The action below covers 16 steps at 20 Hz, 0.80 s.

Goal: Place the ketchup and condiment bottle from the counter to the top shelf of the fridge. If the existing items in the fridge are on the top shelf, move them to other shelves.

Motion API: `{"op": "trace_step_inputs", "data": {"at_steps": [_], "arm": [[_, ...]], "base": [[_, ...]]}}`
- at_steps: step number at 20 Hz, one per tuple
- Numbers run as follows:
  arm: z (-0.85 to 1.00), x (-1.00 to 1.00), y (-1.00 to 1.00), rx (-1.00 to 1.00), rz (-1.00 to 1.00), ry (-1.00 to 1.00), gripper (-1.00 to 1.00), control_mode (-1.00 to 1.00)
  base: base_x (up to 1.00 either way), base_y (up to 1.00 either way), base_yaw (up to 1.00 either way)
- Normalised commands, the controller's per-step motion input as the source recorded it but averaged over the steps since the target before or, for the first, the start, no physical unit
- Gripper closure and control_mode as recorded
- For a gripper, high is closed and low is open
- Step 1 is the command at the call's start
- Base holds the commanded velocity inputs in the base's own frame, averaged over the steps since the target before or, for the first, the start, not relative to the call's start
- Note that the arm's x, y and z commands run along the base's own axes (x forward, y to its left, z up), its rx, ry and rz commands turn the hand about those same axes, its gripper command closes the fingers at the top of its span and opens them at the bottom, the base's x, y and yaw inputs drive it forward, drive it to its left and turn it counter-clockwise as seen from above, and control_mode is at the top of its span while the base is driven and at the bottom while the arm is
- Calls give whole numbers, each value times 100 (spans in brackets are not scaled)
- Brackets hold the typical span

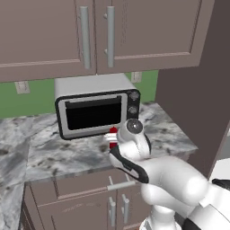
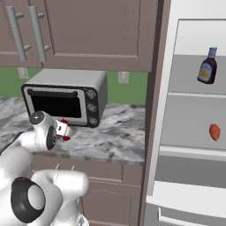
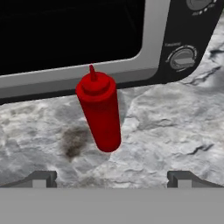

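So the slim all-red ketchup squeeze bottle (image 3: 99,113) stands upright on the grey-and-white marbled stone counter (image 3: 175,131), just in front of the silver-and-black toaster oven (image 3: 78,39), below its dark glass door. Pointed at that oven, the white arm's two-finger gripper (image 3: 112,178) hovers near the bottle with jaws spread wide and nothing held. Right of the oven, the squat dark purple-brown condiment bottle (image 2: 207,65) sits on the pale fridge's (image 2: 190,26) top shelf (image 2: 194,93), a small orange-red oblong food (image 2: 214,131) one shelf lower.

Even flat rendered light, sharp focus, soft shadow beside ketchup (image 3: 99,113), no glare
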Motion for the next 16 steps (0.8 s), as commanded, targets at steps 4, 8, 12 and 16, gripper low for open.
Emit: {"op": "trace_step_inputs", "data": {"at_steps": [4,8,12,16], "arm": [[0,26,0,0,0,0,-100,-100],[0,27,0,0,0,0,-100,-100],[0,22,0,0,0,0,-100,-100],[-11,14,8,0,0,0,-100,-100]], "base": [[0,0,0],[0,0,0],[0,0,0],[0,0,0]]}}
